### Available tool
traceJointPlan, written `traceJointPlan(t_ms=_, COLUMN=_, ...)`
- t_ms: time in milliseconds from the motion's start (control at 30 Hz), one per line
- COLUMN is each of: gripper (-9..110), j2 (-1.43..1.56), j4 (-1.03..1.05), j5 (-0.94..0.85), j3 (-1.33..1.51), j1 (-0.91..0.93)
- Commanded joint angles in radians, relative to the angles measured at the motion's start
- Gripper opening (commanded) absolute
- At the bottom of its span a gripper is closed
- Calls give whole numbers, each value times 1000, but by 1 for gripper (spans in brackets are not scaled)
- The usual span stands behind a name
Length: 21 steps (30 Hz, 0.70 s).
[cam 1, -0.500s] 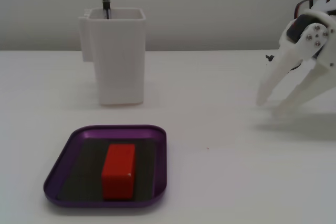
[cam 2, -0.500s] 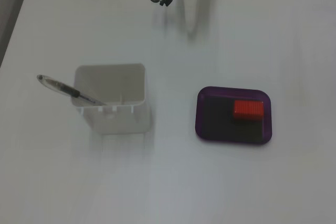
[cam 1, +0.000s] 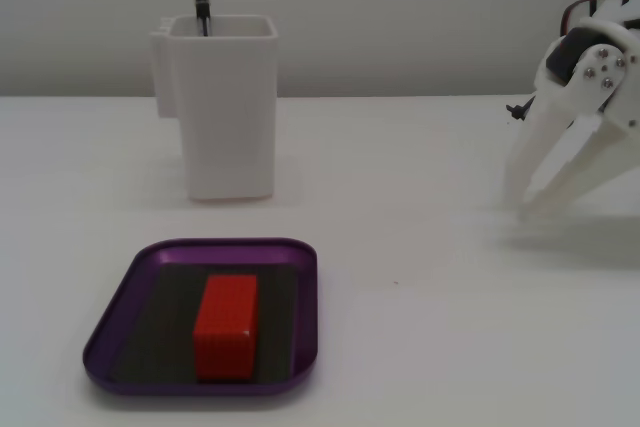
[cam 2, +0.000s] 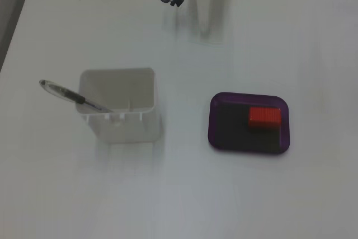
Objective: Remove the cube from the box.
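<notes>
the red cube (cam 1: 226, 325) lies flat inside the purple tray (cam 1: 112, 322), untouched, so the grasp has not begun. well right of the tray, the gripper (cam 1: 519, 201) hangs empty above the bench (cam 1: 420, 347), fingers shut.

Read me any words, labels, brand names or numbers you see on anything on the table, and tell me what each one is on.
None: no readable text in either fixed view. The cube, the box, the white container, the pen and the gripper show no visible print.
</notes>
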Motion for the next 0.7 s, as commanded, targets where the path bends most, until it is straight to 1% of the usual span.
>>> traceJointPlan(t_ms=0, gripper=-1, j2=63, j4=-17, j5=2, j3=8, j1=-8)
traceJointPlan(t_ms=467, gripper=-1, j2=63, j4=-20, j5=5, j3=6, j1=-8)
traceJointPlan(t_ms=567, gripper=0, j2=63, j4=-55, j5=8, j3=-6, j1=-8)
traceJointPlan(t_ms=667, gripper=0, j2=60, j4=-81, j5=9, j3=-77, j1=-6)
